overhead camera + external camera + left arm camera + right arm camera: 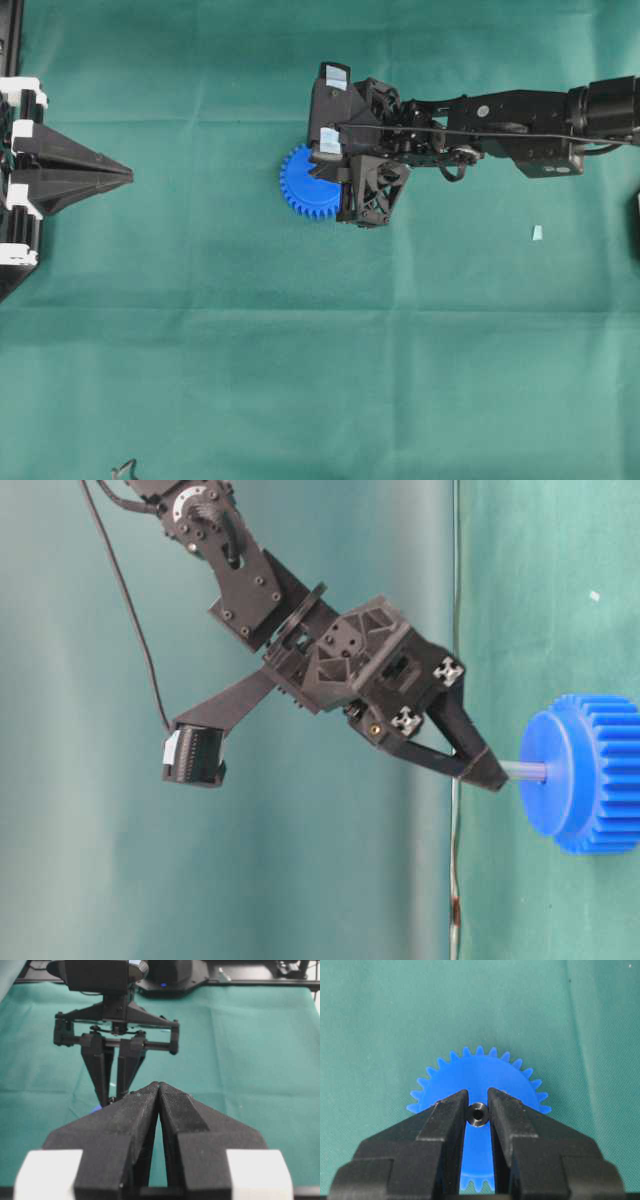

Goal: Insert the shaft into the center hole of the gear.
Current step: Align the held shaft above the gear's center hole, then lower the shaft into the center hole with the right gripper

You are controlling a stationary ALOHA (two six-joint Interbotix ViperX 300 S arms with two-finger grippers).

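Pinching shaft (478,1114) | R jaws narrow, over gear (479,1077) ctr | L jaws together

The right arm's black, angular plastic gripper (492,771) is reaching in from the upper left, its narrow fingertips (478,765) closing on one end of a thin, pale silvery pin, the shaft (527,771). The shaft is standing upright between the fingertips and the raised round hub of the bright blue plastic spur gear (590,774), its far end meeting the middle of the hub face. The gear is resting flat against the green cloth surface (540,590), and a black wrist camera (195,756) is mounted above the gripper on a flat bracket.
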